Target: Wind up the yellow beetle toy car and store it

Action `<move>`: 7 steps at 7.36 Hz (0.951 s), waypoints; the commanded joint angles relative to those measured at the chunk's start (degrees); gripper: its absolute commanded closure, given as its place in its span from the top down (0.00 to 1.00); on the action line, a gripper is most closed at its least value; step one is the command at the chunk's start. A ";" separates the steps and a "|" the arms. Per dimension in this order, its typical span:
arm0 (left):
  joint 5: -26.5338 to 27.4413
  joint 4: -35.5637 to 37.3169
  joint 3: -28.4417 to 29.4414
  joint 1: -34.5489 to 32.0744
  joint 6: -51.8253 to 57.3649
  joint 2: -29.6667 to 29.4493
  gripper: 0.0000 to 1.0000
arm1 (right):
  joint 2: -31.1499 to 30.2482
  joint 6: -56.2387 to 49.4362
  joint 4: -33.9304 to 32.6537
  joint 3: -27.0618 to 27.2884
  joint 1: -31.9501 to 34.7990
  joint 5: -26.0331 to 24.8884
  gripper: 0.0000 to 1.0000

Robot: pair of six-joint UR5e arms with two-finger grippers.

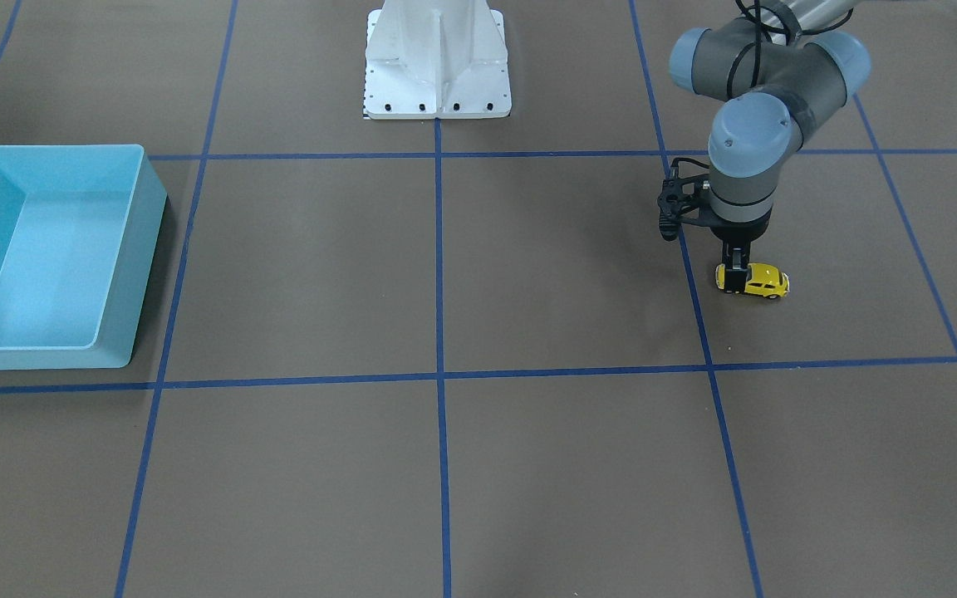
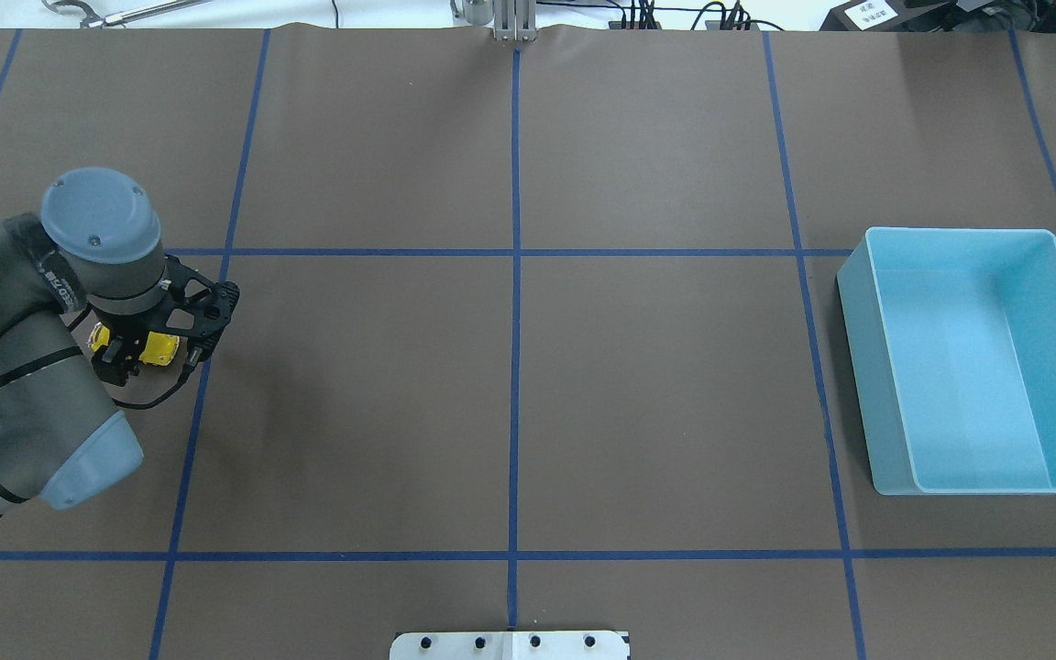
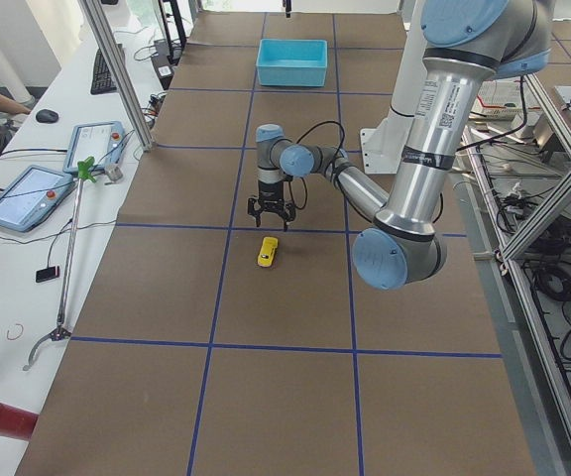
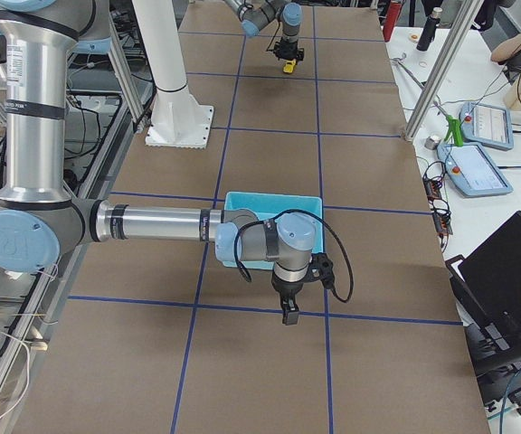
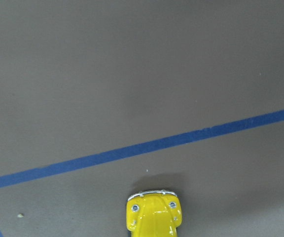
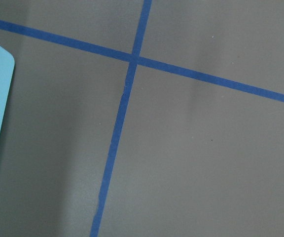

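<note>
You have the yellow beetle toy car (image 1: pixel 765 282) on its wheels on the brown table (image 1: pixel 528 274), at the robot's left and well apart from the light blue bin (image 1: pixel 46 249). The left gripper (image 1: pixel 734 278) points down at a tilt over one end of the car. It stands wide open and does not grip the car. The right gripper (image 4: pixel 289 313) hangs near the bin, and its opening cannot be judged.
</note>
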 commanded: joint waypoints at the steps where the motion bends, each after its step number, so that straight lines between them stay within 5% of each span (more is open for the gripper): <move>1: 5.29 1.42 0.25 1.52 -0.45 -0.27 1.00 | 0.00 0.01 0.00 -0.02 0.00 0.00 1.00; 7: 12.62 1.07 1.74 5.48 -5.72 -0.01 0.98 | -0.09 0.10 0.00 -0.11 0.00 0.00 1.00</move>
